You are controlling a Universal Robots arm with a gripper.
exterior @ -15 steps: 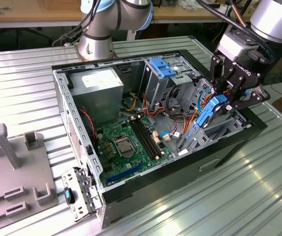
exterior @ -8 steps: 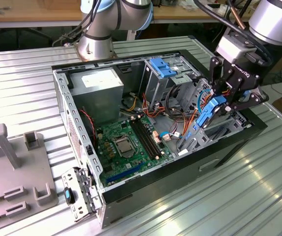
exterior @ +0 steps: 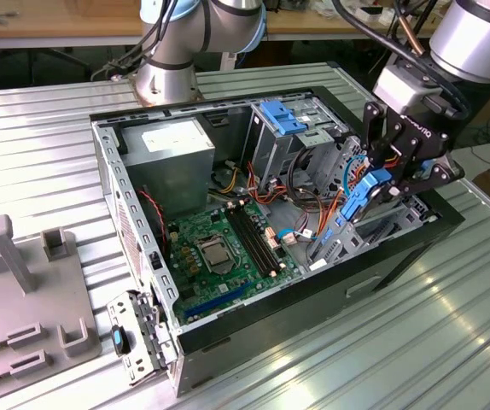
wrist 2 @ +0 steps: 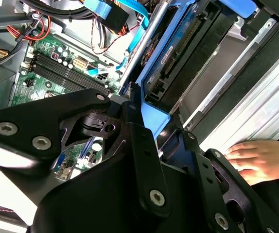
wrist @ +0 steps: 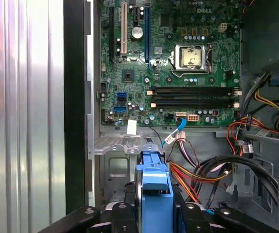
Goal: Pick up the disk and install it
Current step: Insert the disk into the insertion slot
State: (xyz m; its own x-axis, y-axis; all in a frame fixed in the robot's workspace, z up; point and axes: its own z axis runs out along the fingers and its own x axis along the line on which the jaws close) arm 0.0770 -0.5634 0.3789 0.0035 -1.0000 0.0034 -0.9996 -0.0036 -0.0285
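In the exterior view, the disk (exterior: pixel 366 198) is gripped on edge by the closed tool (exterior: pixel 382 188) over the case (exterior: pixel 228 337), at the exterior view's right. In the second wrist view, a hand (wrist 2: pixel 258 160) is seen by the worktop (wrist 2: pixel 270 92) beside the case. In the first wrist view, the disk is seen clamped, the motherboard (wrist: pixel 168 73) beyond it

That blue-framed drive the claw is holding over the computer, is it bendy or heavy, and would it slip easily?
Probably stiff: the disk has a dark metal body and shows straight edges in the gripper. Likely heavy for its size, being mostly metal. Its smooth blue plastic rails might slip under a light squeeze.
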